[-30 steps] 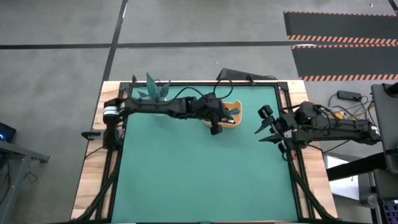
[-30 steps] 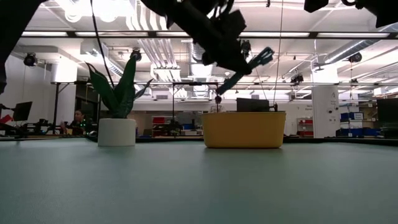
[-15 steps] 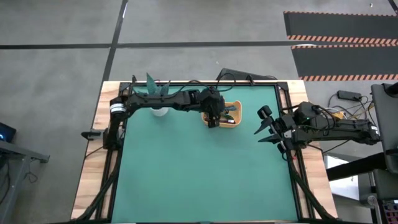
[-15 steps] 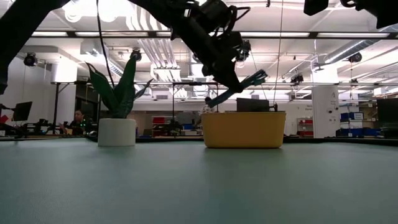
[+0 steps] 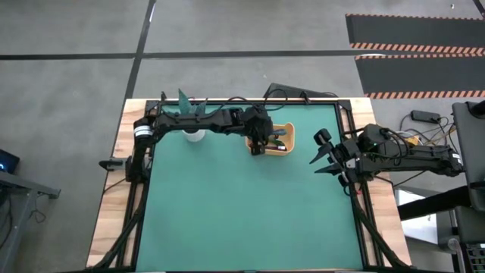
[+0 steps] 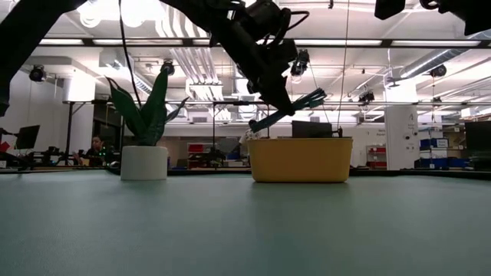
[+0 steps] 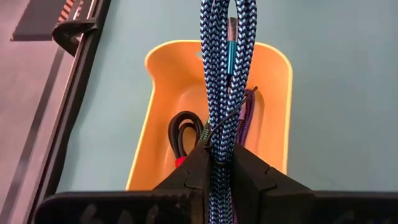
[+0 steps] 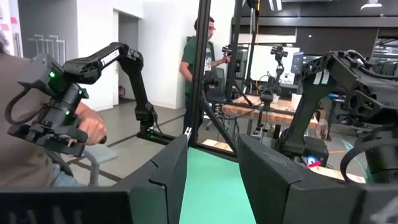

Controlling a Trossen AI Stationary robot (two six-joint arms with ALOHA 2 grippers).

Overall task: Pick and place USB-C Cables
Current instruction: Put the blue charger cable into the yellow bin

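My left gripper (image 5: pixel 258 145) is shut on the teal braided USB-C cable bundle (image 7: pixel 221 62) over the orange tray (image 5: pixel 284 141). In the low view the bundle (image 6: pixel 295 107) slants just above the tray's rim (image 6: pixel 301 141). In the tray lie the black-and-red cable (image 7: pixel 182 134), the purple cable (image 7: pixel 246 118) and a bit of the green one (image 7: pixel 204 133). My right gripper (image 5: pixel 323 156) is open and empty near the table's right edge. My left gripper pinches the teal bundle between its two fingers (image 7: pixel 249 171), several strands together, at a point along its length (image 7: pixel 219 152). The fingers come from above, slanting down. The bundle sticks out past the fingertips, tilted, lifted clear above the tray.
A potted plant in a white pot (image 5: pixel 191 116) stands at the table's far left, left of the tray (image 6: pixel 144 162). A dark frame rail (image 5: pixel 250 101) runs round the green mat. A person stands in the room beyond (image 8: pixel 202 59).
My left gripper has gone toward the table's far edge and down toward the orange tray with the teal bundle. The bundle now slants lower, just above the tray's rim.
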